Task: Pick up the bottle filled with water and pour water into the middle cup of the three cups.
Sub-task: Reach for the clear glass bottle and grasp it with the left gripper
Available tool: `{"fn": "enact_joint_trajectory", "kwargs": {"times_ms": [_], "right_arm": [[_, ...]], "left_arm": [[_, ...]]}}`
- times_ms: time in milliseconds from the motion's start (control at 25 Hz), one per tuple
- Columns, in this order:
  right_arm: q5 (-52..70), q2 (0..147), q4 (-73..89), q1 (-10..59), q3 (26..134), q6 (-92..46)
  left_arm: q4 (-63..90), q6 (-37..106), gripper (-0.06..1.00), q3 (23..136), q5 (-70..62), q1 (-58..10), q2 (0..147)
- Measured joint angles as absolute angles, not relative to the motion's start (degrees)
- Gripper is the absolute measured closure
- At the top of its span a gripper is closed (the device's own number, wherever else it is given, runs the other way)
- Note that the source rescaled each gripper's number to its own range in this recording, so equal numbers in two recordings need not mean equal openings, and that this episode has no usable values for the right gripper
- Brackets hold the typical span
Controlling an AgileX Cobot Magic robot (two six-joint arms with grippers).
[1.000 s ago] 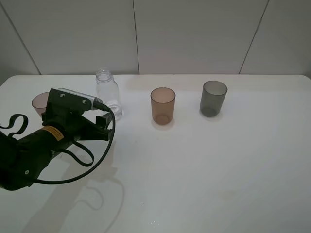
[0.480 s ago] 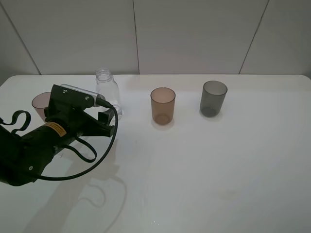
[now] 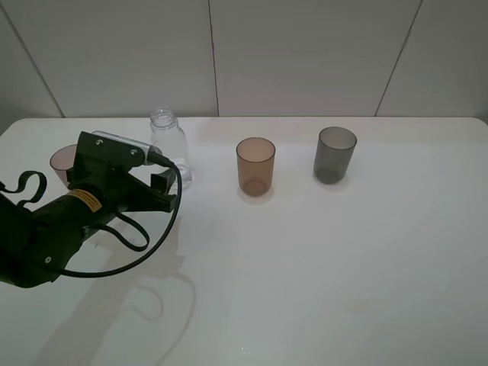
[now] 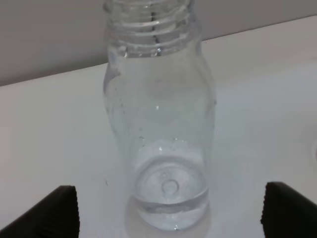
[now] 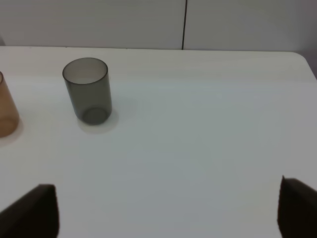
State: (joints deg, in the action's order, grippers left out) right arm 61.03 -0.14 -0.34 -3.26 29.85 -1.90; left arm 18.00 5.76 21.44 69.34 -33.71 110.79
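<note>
The clear uncapped bottle [image 3: 169, 143] stands at the back left of the white table. In the left wrist view the bottle [image 4: 158, 124] fills the middle, with a little water [image 4: 171, 198] at its bottom. My left gripper [image 3: 162, 185] is open just in front of the bottle; its fingertips [image 4: 59, 208] stand apart on either side of the base, not touching. The amber middle cup [image 3: 255, 165] stands upright right of the bottle and shows at the edge of the right wrist view [image 5: 6, 111]. My right gripper [image 5: 163, 213] is open and empty; the exterior view does not show it.
The dark grey cup [image 3: 335, 155] stands right of the amber cup and also shows in the right wrist view [image 5: 87, 90]. The pinkish-brown cup [image 3: 61, 161] is partly hidden behind my left arm. A tiled wall lies behind the white table [image 3: 320, 267].
My left gripper has crept slightly closer to the bottle. The bottle and the cups have not moved.
</note>
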Motion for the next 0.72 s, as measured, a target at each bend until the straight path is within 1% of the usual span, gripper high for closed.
{"fn": "enact_joint_trajectory", "kwargs": {"times_ms": [240,720], "right_arm": [[61.0,-0.1,-0.3,-3.3,29.8,-1.9],[61.0,-0.1,-0.3,-3.3,29.8,-1.9]], "left_arm": [[15.5,5.6,0.17,24.6,69.3,-33.1,115.1],[16.1,5.6,0.17,31.2,69.5,-30.6,116.8]]}}
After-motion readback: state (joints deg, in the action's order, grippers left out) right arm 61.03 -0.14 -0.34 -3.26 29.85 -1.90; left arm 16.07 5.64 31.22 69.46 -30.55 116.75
